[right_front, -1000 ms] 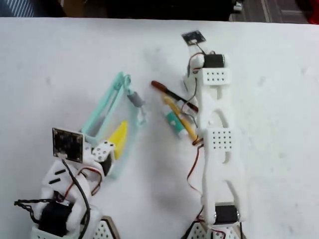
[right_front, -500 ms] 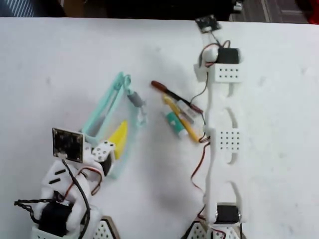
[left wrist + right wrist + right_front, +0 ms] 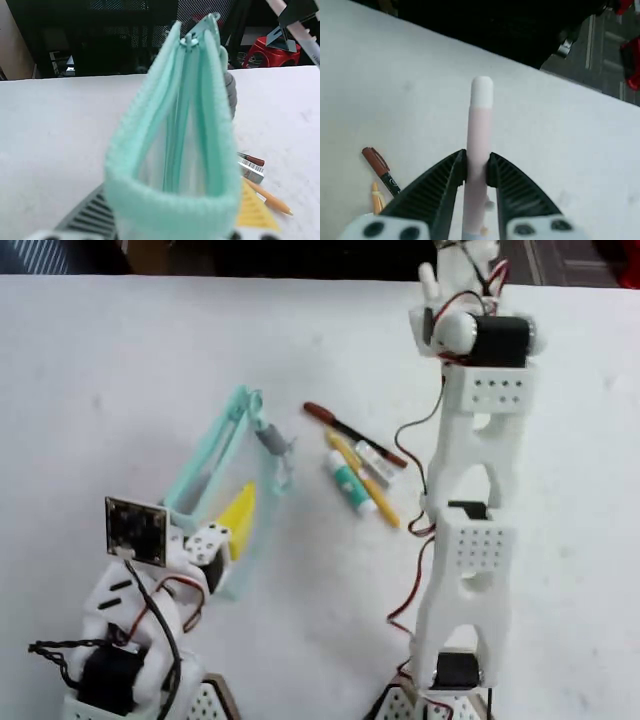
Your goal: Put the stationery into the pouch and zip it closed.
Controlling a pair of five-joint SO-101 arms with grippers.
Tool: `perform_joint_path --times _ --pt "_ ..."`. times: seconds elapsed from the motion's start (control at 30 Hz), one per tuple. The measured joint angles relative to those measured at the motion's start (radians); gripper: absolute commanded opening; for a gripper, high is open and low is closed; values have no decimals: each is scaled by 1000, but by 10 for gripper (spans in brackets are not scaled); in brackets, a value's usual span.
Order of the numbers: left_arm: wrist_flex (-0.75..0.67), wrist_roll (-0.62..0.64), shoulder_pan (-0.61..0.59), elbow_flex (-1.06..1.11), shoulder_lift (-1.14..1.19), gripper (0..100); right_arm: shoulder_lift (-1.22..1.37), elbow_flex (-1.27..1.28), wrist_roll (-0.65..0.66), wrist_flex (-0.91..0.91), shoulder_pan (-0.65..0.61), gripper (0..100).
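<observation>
Nearest the arm bases, the left hand (image 3: 228,530) is clamped on the near end of the mint-green pouch (image 3: 215,475), which lies on the white worktop (image 3: 120,360) with its zip undone and its grey zip pull (image 3: 270,440) at the far end. Just to the right of the pouch, apart from it, lie a brown-capped pen (image 3: 345,427), a yellow pen (image 3: 362,480) and a teal-and-white tube (image 3: 350,486), bunched together. Farthest out, near the worktop's far edge, the right hand (image 3: 477,162) pinches a pale pink pen (image 3: 480,115) with a white cap, most of the barrel standing out past the fingers.

The likely trouble is at the pouch mouth. It is a narrow gap, and a pen brought in off-line could catch on the zip teeth or shove the soft pouch out of the left hand's hold. Gripped low, the pen may also swivel or slip; dropped here, it could roll off the far edge.

The left wrist view looks straight down the mouth and shows how far it gapes, which from above reads as a thin slit. I cannot tell whether anything lies inside. The high view gives what neither wrist view does: the pen is well apart from the pouch.
</observation>
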Motion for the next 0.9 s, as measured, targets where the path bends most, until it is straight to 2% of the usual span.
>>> perform_joint_path --times 0.27,0.53,0.67,0.9 --pt "0 0 0 0 0 211 -186 44 0 2 0 15" --pt "0 0 0 0 0 211 -512 489 0 2 -11 16" --pt "0 0 0 0 0 212 -680 631 0 2 -69 16" --pt "0 0 23 0 0 214 -876 663 0 2 -219 16"
